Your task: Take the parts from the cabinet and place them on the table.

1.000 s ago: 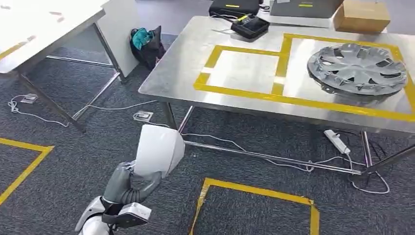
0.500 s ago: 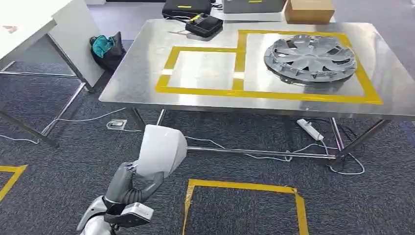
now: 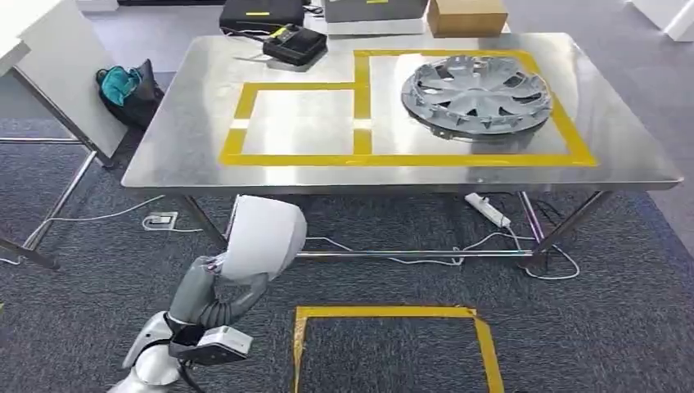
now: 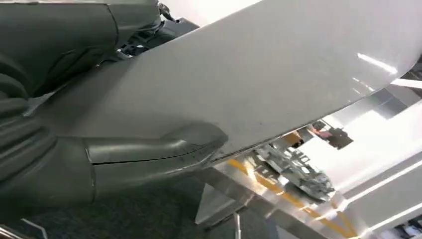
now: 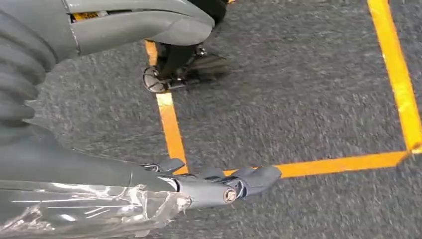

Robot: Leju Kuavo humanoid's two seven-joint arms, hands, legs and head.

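My left hand (image 3: 205, 293) grips a white curved shell part (image 3: 263, 237) and holds it low over the carpet, short of the steel table (image 3: 622, 123). In the left wrist view the thumb (image 4: 149, 152) presses against the white part (image 4: 278, 74). On the table a yellow-taped rectangle (image 3: 299, 121) lies bare. A grey wheel cover (image 3: 475, 92) rests in the taped area beside it and appears too in the left wrist view (image 4: 293, 167). My right hand (image 5: 89, 164) hangs over the carpet, fingers apart, holding nothing.
A black case (image 3: 294, 44) and a cardboard box (image 3: 466, 15) sit at the table's far edge. A white table panel (image 3: 57, 65) and a dark bag (image 3: 127, 86) stand to the left. A power strip (image 3: 488, 210) and cables lie under the table; a yellow taped square (image 3: 385, 313) marks the floor.
The whole view has swung, so the camera moved: the steel table now sits centred ahead. My left hand keeps the same hold on the white part.
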